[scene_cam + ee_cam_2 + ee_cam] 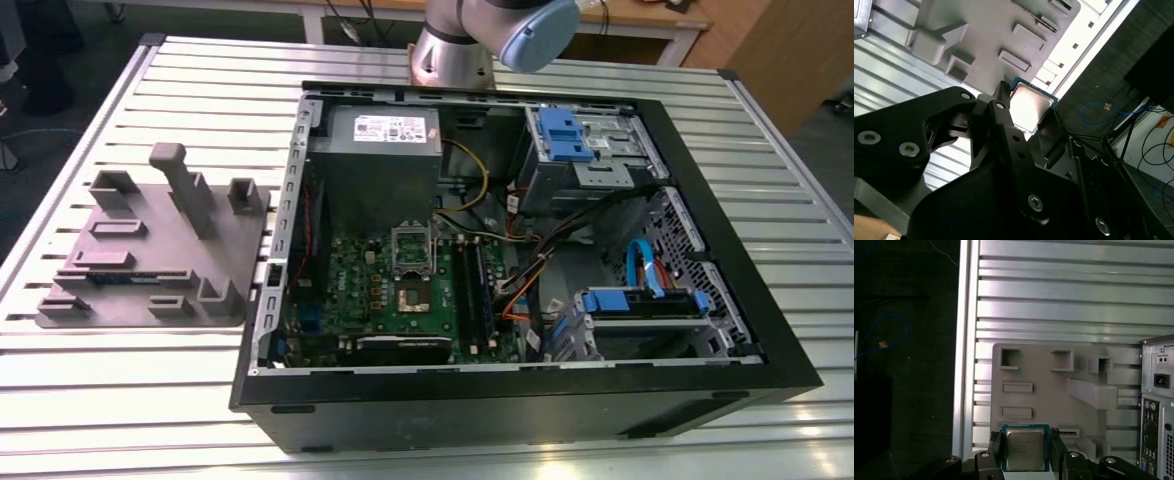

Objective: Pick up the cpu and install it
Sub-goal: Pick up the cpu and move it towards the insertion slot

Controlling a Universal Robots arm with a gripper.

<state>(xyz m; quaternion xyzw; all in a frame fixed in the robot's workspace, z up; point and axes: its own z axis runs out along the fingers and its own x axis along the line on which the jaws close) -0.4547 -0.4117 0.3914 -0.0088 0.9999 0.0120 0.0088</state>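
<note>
The cpu (1025, 449) is a flat square chip with a silver-grey metal top and a thin teal edge. My gripper (1025, 452) is shut on it, one black finger (996, 449) against each side. In the second wrist view the cpu (1029, 104) shines between the same fingers (1002, 102). It hangs well above the grey moulded tray (1054, 400) and the slatted table. In the exterior view the open computer case (521, 250) lies on the table with the motherboard's socket (411, 268) uncovered, its metal frame raised.
The grey tray (147, 250) with upright blocks sits at the exterior view's left of the case. Inside the case are a power-supply box (380, 140), cables and blue drive brackets (581, 135). The arm's lower joint (481, 40) stands behind the case. The table edge (966, 340) borders dark floor.
</note>
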